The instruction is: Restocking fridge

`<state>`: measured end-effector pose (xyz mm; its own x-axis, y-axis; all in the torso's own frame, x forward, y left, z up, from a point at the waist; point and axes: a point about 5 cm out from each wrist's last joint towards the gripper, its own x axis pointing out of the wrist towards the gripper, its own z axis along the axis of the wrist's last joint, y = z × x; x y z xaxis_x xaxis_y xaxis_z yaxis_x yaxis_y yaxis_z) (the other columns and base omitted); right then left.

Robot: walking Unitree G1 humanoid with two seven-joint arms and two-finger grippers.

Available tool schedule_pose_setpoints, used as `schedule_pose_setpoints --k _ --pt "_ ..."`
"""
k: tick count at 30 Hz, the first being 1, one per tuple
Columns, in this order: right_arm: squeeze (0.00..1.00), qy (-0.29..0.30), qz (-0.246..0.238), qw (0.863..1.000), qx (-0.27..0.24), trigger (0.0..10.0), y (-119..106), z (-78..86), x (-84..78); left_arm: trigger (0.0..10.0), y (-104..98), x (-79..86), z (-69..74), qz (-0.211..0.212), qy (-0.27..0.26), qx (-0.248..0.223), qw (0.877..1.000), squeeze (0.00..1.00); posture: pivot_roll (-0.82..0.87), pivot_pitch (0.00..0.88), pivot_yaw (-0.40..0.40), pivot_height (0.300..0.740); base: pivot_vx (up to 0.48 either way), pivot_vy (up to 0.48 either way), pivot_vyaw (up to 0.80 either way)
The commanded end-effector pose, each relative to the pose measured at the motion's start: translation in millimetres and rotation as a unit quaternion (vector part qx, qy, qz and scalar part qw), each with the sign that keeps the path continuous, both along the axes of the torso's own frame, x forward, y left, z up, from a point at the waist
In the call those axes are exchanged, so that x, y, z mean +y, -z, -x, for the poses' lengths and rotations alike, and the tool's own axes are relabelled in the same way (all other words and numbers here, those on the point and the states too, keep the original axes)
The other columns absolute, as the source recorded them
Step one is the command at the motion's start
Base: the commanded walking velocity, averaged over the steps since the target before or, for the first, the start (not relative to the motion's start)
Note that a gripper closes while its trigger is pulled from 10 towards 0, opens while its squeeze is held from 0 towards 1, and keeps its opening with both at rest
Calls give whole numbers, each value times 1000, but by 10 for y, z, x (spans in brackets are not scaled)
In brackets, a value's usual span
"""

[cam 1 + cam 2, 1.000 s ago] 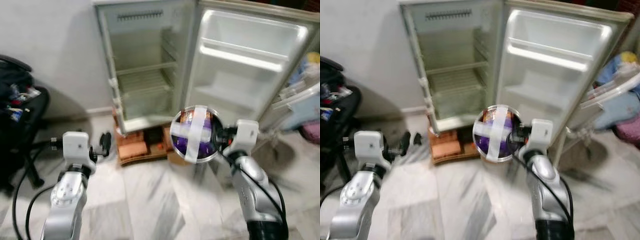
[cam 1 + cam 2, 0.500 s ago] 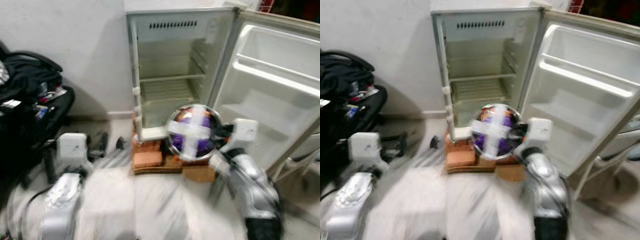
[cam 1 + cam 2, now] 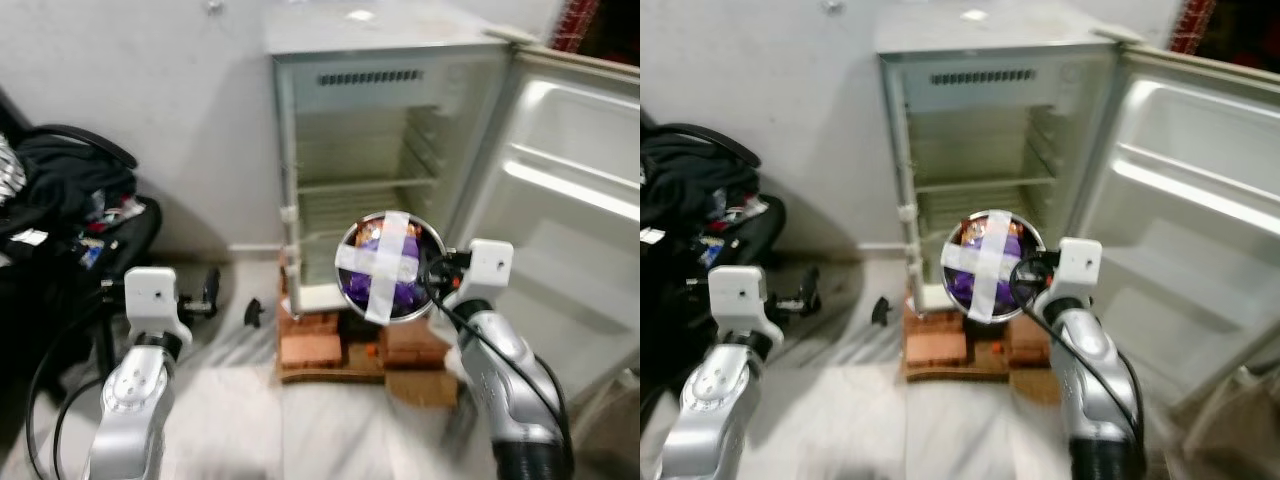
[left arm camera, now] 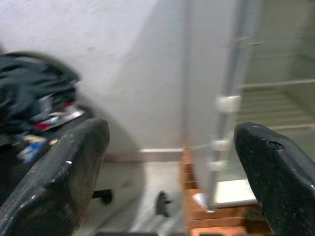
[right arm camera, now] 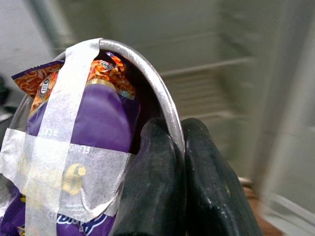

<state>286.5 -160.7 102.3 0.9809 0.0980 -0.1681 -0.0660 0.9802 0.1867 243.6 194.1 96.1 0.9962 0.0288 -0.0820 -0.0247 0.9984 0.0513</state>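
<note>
A round steel bowl (image 3: 388, 266) packed with purple and orange snack packets and sealed by a cross of white tape hangs before the fridge. My right gripper (image 3: 432, 276) is shut on its rim, and the right wrist view shows both fingers (image 5: 157, 172) pinching the metal edge. The small fridge (image 3: 385, 110) stands open and bare inside, with a wire shelf (image 3: 368, 186) at mid height. Its door (image 3: 575, 235) swings out to the right. My left gripper (image 3: 208, 296) is held low at the left, open and holding nothing, fingers (image 4: 59, 177) wide apart.
The fridge rests on bricks and a wooden board (image 3: 312, 348) on the marble floor. A black chair piled with clothes (image 3: 65, 200) stands at the left against the white wall. Bare floor lies between me and the fridge.
The whole view has shifted, so the open fridge now sits more central and straight ahead. The bowl stays in my right gripper, and the left gripper stays open.
</note>
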Motion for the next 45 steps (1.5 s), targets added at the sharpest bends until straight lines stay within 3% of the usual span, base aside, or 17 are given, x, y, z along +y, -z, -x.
schedule_pose_setpoints --k 1,7,22,27,45 --pt "0 -7 1 1000 -13 10000 -63 -29 15 10000 -36 -2 -31 -1 -2 -8 1000 0 91 0 -31 740 334 345 0" --pt "0 -3 2 1000 -13 10000 -60 -34 9 10000 -41 -8 -33 -2 0 -10 1000 0 93 0 -31 740 386 201 0" --pt "0 36 16 999 -15 10000 -56 -80 -80 10000 -11 38 -56 0 16 0 1000 0 101 0 -33 740 52 0 0" --pt "0 58 14 998 -6 10000 -38 -105 -130 10000 -10 19 -38 4 20 -1 1000 0 102 0 -34 740 399 0 0" --pt "0 39 13 999 -2 10000 -11 -112 -69 10000 -1 -25 -18 14 23 1 1000 0 99 0 -33 740 416 0 0"
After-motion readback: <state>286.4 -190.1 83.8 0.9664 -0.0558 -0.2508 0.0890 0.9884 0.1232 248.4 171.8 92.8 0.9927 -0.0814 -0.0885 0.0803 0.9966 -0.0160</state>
